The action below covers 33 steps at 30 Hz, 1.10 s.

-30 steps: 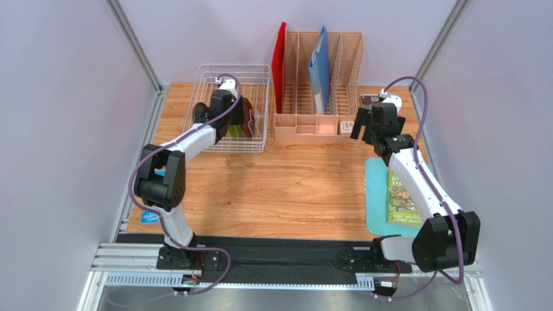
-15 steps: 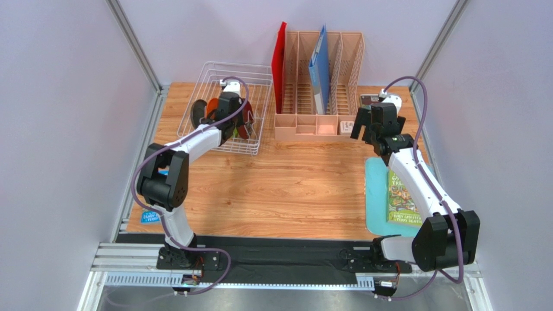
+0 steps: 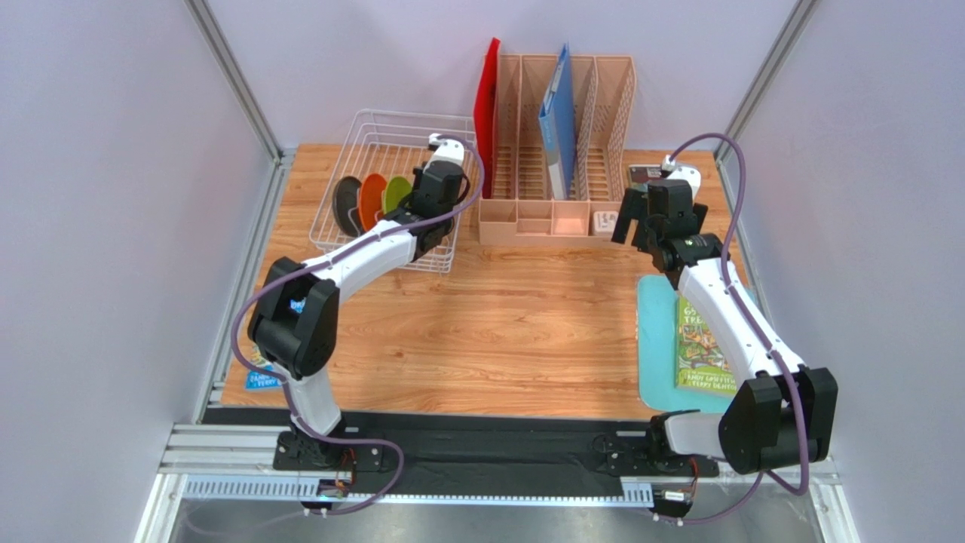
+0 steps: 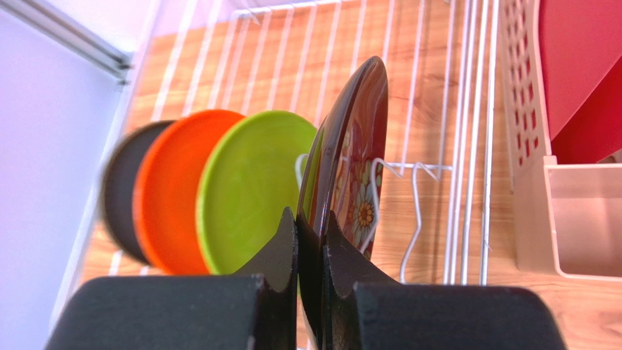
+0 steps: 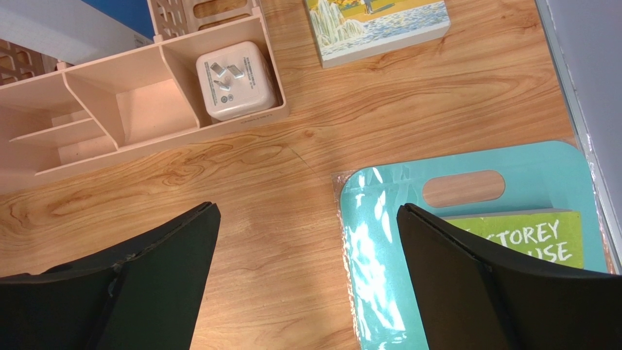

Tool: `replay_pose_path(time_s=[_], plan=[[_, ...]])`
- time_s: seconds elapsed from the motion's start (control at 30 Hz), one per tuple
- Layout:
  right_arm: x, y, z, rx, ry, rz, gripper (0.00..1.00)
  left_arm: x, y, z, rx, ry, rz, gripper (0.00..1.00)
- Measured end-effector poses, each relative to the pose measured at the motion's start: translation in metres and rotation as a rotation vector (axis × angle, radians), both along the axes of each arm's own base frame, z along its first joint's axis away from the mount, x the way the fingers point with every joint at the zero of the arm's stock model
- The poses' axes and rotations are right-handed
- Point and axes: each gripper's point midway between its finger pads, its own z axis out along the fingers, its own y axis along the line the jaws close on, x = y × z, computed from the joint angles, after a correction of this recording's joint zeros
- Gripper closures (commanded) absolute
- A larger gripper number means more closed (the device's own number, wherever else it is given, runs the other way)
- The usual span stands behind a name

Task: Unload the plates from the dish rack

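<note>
The white wire dish rack (image 3: 391,147) sits at the far left of the wooden tabletop (image 3: 498,328). Four small round plates stand on edge in it, in a row, each overlapping the next. In the left wrist view the leftmost is the dark teal-grey plate (image 4: 117,193), which is blurred there. Next comes the orange plate (image 4: 169,191), matte and plain, and then the lime green plate (image 4: 252,191), equally plain with a shallow raised rim.

The dark red plate (image 4: 356,157) is at the right end of the row. It is glossy and almost black along its edge, and its face has orange and white flowers. It stands nearly upright, tipped a little to the right. The left tool (image 4: 310,222) is clamped on its lower rim, one finger on each face. White upright divider loops show just to the right of it. Whether its rim touches the wires cannot be told.

Just right of the rack is a peach-pink file organiser (image 3: 555,215). It holds a red folder (image 3: 488,113) and a blue folder (image 3: 557,119), and a white cube-shaped plug adapter (image 5: 235,80) sits in one front compartment.

Further right, the right tool (image 5: 308,211) hangs over bare wood with its fingers spread wide, holding nothing. A teal cutting mat (image 5: 387,240) lies in front of it and to the right, and a green book (image 5: 525,237) lies on the mat.
</note>
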Motion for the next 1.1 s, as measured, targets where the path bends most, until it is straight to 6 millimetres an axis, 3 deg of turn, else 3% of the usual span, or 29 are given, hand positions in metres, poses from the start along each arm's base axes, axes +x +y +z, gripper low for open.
replay_pose_path(time_s=[0.17, 0.33, 0.47, 0.53, 0.6, 0.67, 0.8, 0.9, 1.0, 1.1], plan=[[-0.001, 0.006, 0.001, 0.024, 0.002, 0.028, 0.0, -0.014, 0.013, 0.03, 0.038, -0.032, 0.052, 1.0], [-0.007, 0.033, 0.018, 0.135, -0.039, 0.143, 0.01, -0.047, 0.023, 0.078, -0.059, -0.041, 0.011, 1.0], [-0.02, 0.062, 0.038, 0.267, -0.114, 0.265, 0.01, -0.077, 0.014, 0.119, -0.227, -0.089, -0.1, 1.0], [-0.029, 0.076, 0.041, 0.327, -0.13, 0.322, 0.01, -0.094, 0.0, 0.128, -0.33, -0.09, -0.195, 1.0], [-0.036, 0.087, 0.039, 0.368, -0.128, 0.365, 0.01, -0.111, -0.019, 0.124, -0.429, -0.059, -0.301, 1.0], [-0.043, 0.097, 0.035, 0.404, -0.117, 0.402, 0.01, -0.124, -0.043, 0.108, -0.53, 0.004, -0.403, 1.0], [-0.056, 0.115, 0.025, 0.465, -0.091, 0.463, 0.01, -0.146, -0.086, 0.053, -0.701, 0.185, -0.538, 1.0], [-0.064, 0.125, 0.017, 0.501, -0.076, 0.491, 0.01, -0.161, -0.107, 0.016, -0.807, 0.311, -0.585, 1.0], [-0.07, 0.134, 0.007, 0.527, -0.063, 0.513, 0.01, -0.169, -0.12, 0.003, -0.888, 0.376, -0.612, 1.0], [-0.074, 0.142, -0.005, 0.551, -0.036, 0.526, 0.01, -0.169, -0.136, 0.012, -0.979, 0.376, -0.666, 1.0]])
